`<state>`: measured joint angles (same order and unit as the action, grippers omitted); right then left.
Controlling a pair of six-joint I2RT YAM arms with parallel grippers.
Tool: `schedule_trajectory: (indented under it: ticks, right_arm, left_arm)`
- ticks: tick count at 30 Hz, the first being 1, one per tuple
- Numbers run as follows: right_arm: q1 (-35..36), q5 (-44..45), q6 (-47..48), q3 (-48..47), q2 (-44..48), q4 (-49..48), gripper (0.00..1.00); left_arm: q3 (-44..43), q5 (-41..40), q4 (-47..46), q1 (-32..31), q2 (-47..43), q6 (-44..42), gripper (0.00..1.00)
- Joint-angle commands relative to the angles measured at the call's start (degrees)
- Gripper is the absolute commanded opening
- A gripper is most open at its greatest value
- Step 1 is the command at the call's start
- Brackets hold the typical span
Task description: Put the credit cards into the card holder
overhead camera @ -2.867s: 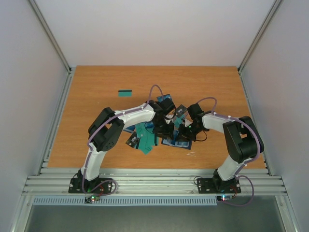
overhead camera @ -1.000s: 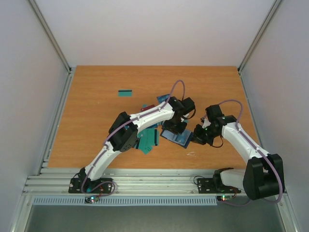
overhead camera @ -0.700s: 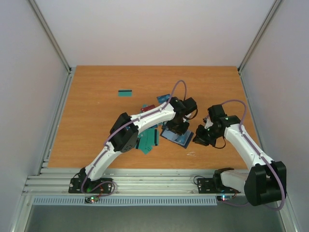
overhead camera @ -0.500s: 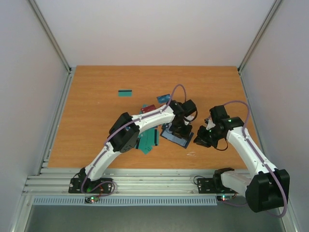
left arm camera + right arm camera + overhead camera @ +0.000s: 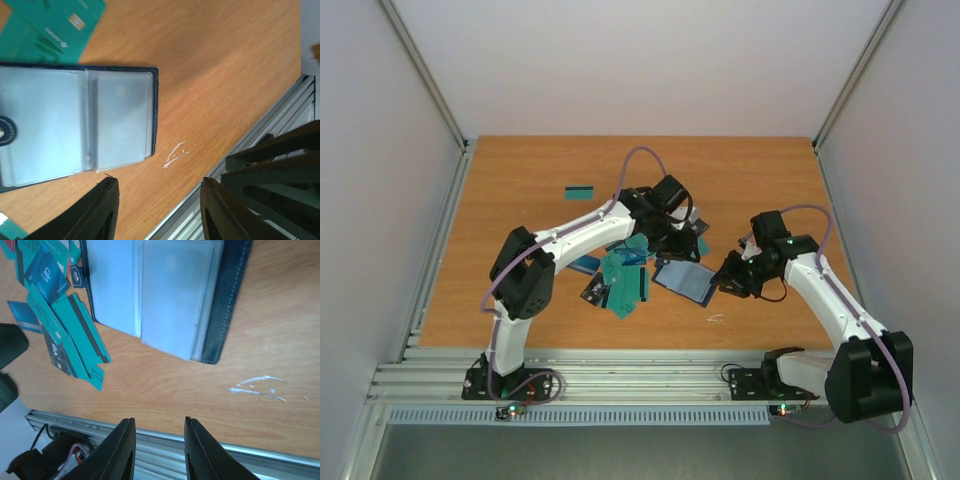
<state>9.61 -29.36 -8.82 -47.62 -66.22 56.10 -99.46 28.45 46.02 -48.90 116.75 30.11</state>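
1. Navy-blue card holder [image 5: 683,281] lies opened flat on the wooden table [image 5: 520,200], with its inside facing up.
2. Credit cards [image 5: 620,285] lie heaped just to its left. One teal card [image 5: 580,192] lies well apart, farther back.
3. Left gripper [image 5: 160,210]: jaws parted, nothing between them, positioned beside the holder.
4. Right gripper [image 5: 159,452]: jaws parted by a narrower gap, nothing held, positioned off the holder's right edge.
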Motion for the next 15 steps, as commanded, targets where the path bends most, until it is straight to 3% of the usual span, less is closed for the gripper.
schedule_trajectory:
  ticks: [1,15]
  right_arm:
    - [-0.29,-6.09,-3.39,1.11,-4.51,-6.86,0.30]
    - [-2.27,-5.54,-0.63,-0.01,-16.52,-10.40,0.35]
  left_arm:
    - [2.04,-0.64,-1.39,-0.03,0.22,-3.36,0.46]
    - [-3.20,0.15,1.31,-0.26,11.55,-5.44,0.46]
